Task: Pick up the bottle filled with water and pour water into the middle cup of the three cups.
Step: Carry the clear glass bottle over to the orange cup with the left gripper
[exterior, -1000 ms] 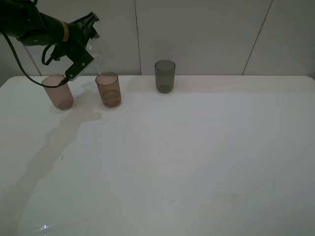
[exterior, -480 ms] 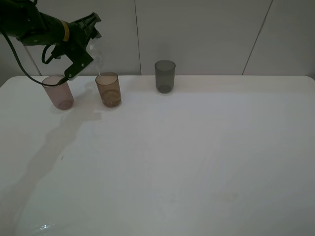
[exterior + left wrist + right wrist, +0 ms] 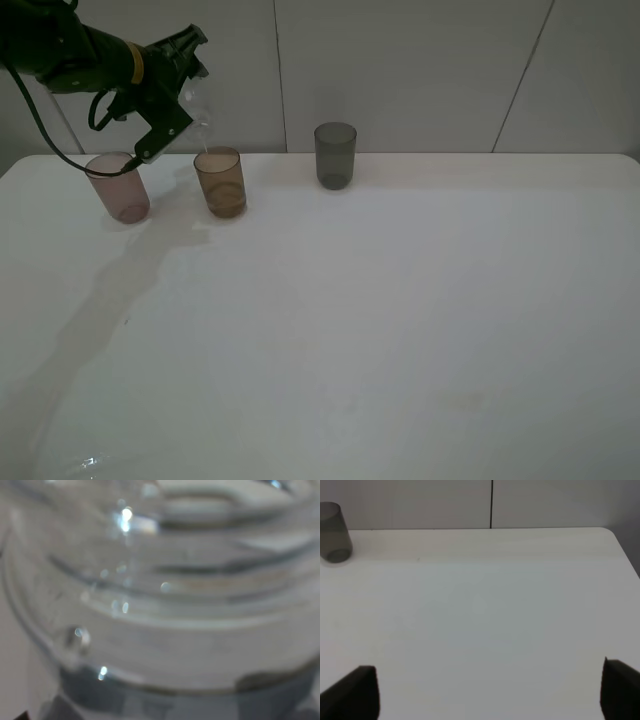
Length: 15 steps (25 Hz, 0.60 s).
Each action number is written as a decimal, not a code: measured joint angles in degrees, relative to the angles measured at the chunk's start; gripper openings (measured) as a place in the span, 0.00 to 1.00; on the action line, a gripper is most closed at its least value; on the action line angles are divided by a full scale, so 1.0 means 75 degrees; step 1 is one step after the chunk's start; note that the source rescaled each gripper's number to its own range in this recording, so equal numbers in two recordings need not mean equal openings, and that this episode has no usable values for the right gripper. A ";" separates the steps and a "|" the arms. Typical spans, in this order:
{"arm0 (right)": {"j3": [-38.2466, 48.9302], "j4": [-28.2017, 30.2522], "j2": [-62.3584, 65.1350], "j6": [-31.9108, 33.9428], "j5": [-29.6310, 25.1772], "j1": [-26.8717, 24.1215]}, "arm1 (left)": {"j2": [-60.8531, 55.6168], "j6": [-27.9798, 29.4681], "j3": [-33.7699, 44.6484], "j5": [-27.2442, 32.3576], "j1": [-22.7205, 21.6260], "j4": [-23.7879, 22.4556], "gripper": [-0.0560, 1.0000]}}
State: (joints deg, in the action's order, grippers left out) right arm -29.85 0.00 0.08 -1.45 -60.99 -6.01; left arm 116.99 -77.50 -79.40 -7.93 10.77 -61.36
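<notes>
The bottle (image 3: 197,112) is gripped tight by the left gripper (image 3: 180,95), high up at the back left of the table (image 3: 400,330). The bottle is tipped over, with its mouth pointed down at the brown middle cup (image 3: 220,182). A thin line of water is seen between the mouth and that cup. In the left wrist view, the whole picture is filled by the clear bottle (image 3: 165,605), very close and blurry. The left arm is stretched in from the left side, up above the pink cup (image 3: 119,187), with its wrist turned.

The right gripper (image 3: 485,690) is held wide apart, and nothing is held in it. Only its two dark fingertips (image 3: 355,692) are seen in the right wrist view, above the bare table (image 3: 480,615). The grey cup (image 3: 333,532) is seen far off from it, at the back. The right arm is not seen from the high camera.

The three cups are stood in a row at the back of the table, with the grey cup (image 3: 335,154) on the right.
</notes>
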 joint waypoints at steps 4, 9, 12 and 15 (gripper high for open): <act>0.0000 0.0000 0.0000 0.0000 0.0000 0.0000 | 0.0000 0.0000 0.0000 0.0029 0.0048 0.0100 0.06; 0.0000 0.0000 0.0000 0.0000 0.0000 0.0000 | 0.0000 0.0000 0.0000 0.0021 0.0123 0.0413 0.06; 0.0000 0.0000 0.0000 0.0000 0.0000 0.0000 | 0.0000 0.0000 0.0000 0.0038 0.0141 0.0750 0.06; 0.0000 0.0000 0.0000 0.0000 0.0000 0.0000 | -0.0044 0.0042 0.0000 0.0206 0.0206 0.1290 0.06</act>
State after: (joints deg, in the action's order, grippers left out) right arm -29.85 0.00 0.08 -1.45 -60.99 -6.01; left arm 116.66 -77.19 -79.40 -6.38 12.32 -51.69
